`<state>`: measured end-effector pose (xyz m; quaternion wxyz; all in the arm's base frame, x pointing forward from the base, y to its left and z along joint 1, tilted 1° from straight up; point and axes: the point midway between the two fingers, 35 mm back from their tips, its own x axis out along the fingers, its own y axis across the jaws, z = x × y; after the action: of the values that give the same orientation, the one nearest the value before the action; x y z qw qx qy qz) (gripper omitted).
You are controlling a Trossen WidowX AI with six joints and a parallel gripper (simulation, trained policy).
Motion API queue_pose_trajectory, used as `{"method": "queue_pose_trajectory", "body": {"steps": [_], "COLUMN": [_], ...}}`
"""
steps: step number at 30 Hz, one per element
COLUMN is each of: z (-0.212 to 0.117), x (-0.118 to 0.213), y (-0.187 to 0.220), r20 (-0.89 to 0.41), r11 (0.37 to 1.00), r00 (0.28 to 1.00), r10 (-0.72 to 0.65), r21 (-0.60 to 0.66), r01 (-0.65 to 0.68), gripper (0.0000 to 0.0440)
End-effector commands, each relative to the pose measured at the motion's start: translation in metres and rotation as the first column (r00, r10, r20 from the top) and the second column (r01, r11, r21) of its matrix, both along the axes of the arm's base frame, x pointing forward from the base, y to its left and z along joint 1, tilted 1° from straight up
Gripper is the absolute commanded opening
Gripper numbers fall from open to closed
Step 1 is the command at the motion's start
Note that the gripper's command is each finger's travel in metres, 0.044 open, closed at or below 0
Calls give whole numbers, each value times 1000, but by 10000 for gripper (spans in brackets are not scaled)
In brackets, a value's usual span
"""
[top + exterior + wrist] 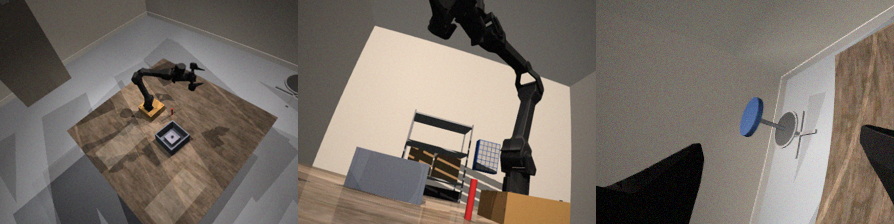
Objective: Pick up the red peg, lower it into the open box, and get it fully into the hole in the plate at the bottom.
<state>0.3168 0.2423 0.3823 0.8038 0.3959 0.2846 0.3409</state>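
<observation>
The gripper point(202, 77) point(785, 144) is spreading its fingers, empty, above the bench's point(119, 149) upper-right edge. The peg point(171, 111) point(471, 199) is standing ungrasped between base point(536, 208) point(152, 116) and box point(163, 145) point(387, 176), presumably awaiting pickup.

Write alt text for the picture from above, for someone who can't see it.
A black robot arm stretches over a wooden table, its jaws wide open and holding nothing. Below, a small red peg stands between the arm's orange base and an open grey box.
</observation>
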Motion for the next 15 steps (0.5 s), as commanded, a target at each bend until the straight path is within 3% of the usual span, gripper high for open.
{"method": "queue_pose_trajectory", "body": {"steps": [1, 15], "z": [-29, -127], "x": [1, -29], "y": [-15, -62], "r20": [-96, -414], "r11": [995, 923], "r00": [993, 868], "r10": [-67, -275], "r21": [-74, -366], "r01": [60, 118], "gripper": [440, 440]}}
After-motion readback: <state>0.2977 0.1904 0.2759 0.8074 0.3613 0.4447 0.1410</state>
